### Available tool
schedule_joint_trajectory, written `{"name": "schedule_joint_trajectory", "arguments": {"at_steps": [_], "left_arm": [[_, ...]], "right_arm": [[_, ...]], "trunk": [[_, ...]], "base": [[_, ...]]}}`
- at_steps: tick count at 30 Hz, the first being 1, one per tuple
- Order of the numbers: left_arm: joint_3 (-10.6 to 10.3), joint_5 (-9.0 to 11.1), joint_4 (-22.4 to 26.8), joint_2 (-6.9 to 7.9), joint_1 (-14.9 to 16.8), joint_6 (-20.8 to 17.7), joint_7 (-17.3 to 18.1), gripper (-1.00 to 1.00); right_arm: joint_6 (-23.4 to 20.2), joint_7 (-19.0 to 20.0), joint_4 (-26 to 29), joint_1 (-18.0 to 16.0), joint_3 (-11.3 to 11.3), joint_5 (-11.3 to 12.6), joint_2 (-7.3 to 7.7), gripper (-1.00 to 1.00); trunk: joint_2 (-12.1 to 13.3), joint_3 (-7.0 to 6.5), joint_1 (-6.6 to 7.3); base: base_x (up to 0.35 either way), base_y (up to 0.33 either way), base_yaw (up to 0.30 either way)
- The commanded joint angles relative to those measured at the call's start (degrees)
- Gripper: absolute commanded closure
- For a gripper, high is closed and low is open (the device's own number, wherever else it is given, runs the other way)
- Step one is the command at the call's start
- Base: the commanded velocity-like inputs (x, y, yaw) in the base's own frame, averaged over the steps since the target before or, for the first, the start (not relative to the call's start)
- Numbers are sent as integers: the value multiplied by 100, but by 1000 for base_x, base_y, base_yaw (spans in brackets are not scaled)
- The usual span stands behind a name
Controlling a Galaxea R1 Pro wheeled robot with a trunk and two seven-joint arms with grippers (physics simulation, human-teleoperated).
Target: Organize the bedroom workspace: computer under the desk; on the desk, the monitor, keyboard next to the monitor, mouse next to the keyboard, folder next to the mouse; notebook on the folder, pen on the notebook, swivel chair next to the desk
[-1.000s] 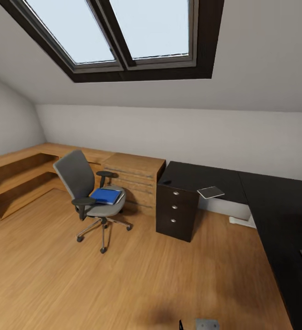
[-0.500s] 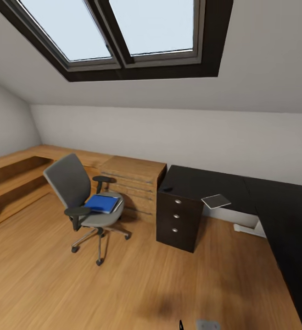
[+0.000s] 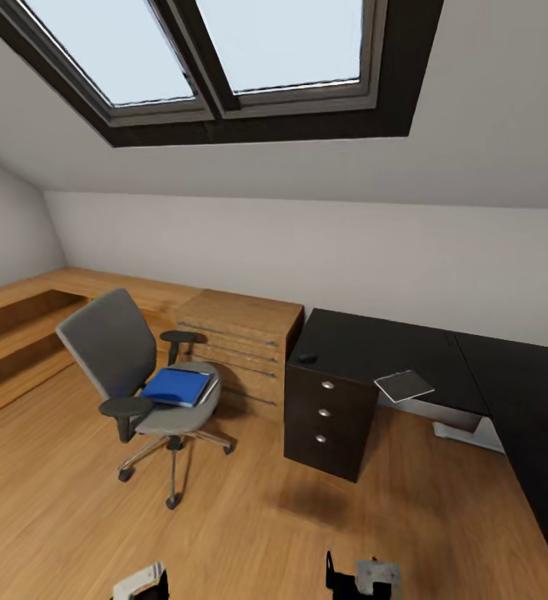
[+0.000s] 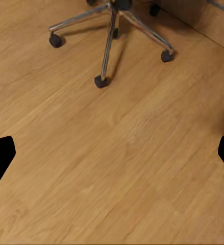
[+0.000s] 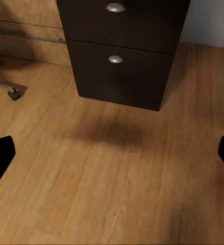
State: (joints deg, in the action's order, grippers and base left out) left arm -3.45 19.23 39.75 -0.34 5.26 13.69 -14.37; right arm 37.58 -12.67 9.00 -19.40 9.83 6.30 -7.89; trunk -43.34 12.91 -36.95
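Both claws hang spread and empty over the wood floor. In the left wrist view the left claw shows dark fingertips at each edge of the picture, floor between them. The right claw looks the same, facing the black drawer unit.

From the robot's head, the swivel chair stands at about ten o'clock, well apart from the bench, which runs from one o'clock round to three. The blue folder lies flat on the seat. A thin grey notebook overhangs the bench edge, and a small dark object sits near the bench's left end.

The step in hand appears to be the approach to the chair. Roll up square to the seat's open front, clear of the armrests and castors, and stop within easy reach. Then bring one claw low along the folder's near edge, since a flat thing wants an edge pinch.
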Motion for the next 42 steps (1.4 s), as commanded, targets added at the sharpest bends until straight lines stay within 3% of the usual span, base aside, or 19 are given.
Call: {"name": "schedule_joint_trajectory", "arguments": {"at_steps": [1,3,4,7,9,10,11,12,14,17,20,23,26,42], "left_arm": [[-28,65,250,6,2,-120,-42,-100],[-22,65,933,7,2,-713,-78,-100],[-20,67,1381,7,2,-1171,-135,-100],[-17,72,2169,7,2,-1953,-302,-100],[-17,76,2651,3,2,-2328,-421,-100],[-16,78,3056,-2,2,-2578,-496,-100],[-18,79,3175,-4,2,-2658,-514,-100],[-17,81,3510,-4,2,-2954,-548,-100],[-16,81,3834,-2,2,-3334,-568,-100],[-16,86,4372,-9,2,-3917,-588,-100],[-22,94,4880,-55,2,-4298,-586,-100],[-22,83,4707,-74,2,-4455,-581,-100],[-22,79,4465,-70,2,-4501,-570,-100],[-173,78,4386,-97,2,-4513,-609,-100]], "right_arm": [[-31,-85,138,-4,46,62,0,-100],[-334,-313,641,-3,55,41,-1,-100],[-666,-480,1048,-3,63,30,-1,-100],[-1531,-766,1962,-3,67,19,6,-100],[-2237,-892,2682,-5,65,12,10,-100],[-2936,-958,3401,-10,61,9,13,-100],[-3174,-974,3630,-12,60,10,13,-100],[-3900,-998,4220,-33,54,20,14,-100],[-4579,-1008,4568,-153,46,33,10,-100],[-5400,-1018,4611,-729,44,40,-2,-100],[-5572,-1014,3940,-1315,0,147,6,-100],[-5396,-1020,3567,-1473,-9,194,12,-100],[-5261,-1021,3382,-1535,-15,225,15,-100],[-5220,-1034,3357,-1550,-18,194,31,-100]], "trunk": [[-5,10,-4],[-5,10,-4],[-5,10,-4],[-5,10,-4],[-5,10,-4],[-5,10,-4],[-5,10,-4],[-5,10,-4],[-5,10,-4],[-5,10,-4],[-5,10,-4],[-5,10,-4],[-5,10,-4],[-5,10,-4]], "base": [[332,0,0],[332,0,0],[333,0,0],[333,0,0],[333,0,0],[333,0,0],[333,0,0],[333,0,0],[333,0,0],[334,0,0],[334,0,0],[334,0,0],[334,0,0],[334,0,131]]}}
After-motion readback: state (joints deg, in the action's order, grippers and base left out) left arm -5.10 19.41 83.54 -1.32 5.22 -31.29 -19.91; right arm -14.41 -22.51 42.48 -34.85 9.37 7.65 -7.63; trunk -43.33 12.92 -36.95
